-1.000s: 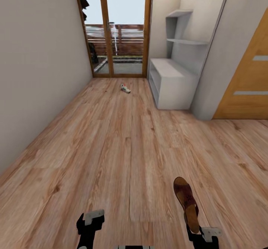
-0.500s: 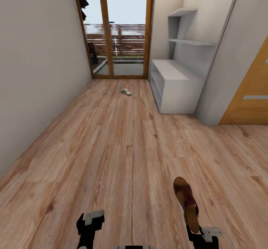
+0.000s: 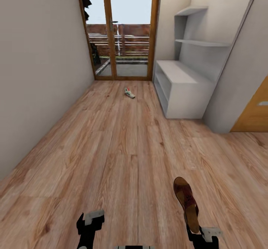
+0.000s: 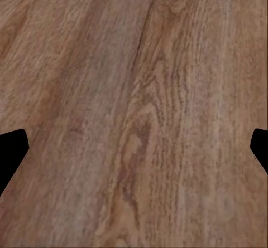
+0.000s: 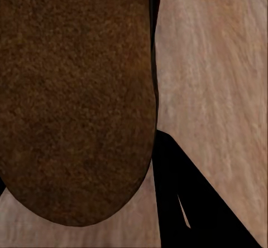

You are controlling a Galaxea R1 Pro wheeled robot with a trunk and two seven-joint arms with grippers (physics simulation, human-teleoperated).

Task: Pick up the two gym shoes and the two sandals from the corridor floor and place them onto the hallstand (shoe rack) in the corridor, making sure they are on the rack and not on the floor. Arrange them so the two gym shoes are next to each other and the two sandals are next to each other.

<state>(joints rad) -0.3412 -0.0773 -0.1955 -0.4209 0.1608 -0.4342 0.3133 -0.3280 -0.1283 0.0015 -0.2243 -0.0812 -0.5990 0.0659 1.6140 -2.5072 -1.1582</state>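
Observation:
A dark brown sandal [image 3: 186, 200] sticks forward out of my right gripper [image 3: 198, 233], which is shut on its heel end; its brown sole [image 5: 75, 97] shows close up in the right wrist view beside one black finger [image 5: 178, 198]. My left gripper [image 3: 89, 224] hangs open above the wood-plank corridor floor [image 3: 123, 148], with bare planks [image 4: 139, 120] between its fingertips. One white gym shoe [image 3: 129, 93] lies far ahead on the floor near the glass door. The pale grey hallstand [image 3: 182, 88] stands against the right wall, its bench top and upper shelves bare.
A glazed door with a wooden frame [image 3: 119, 29] closes the corridor's far end. A plain wall [image 3: 37, 73] runs along the left. A wooden door [image 3: 257, 114] sits at the right, past a grey wall corner [image 3: 227, 103].
The whole view has shifted as the camera moved; hallstand and gym shoe now sit further right and slightly lower. The sandal stays in my right gripper and both arms keep their pose.

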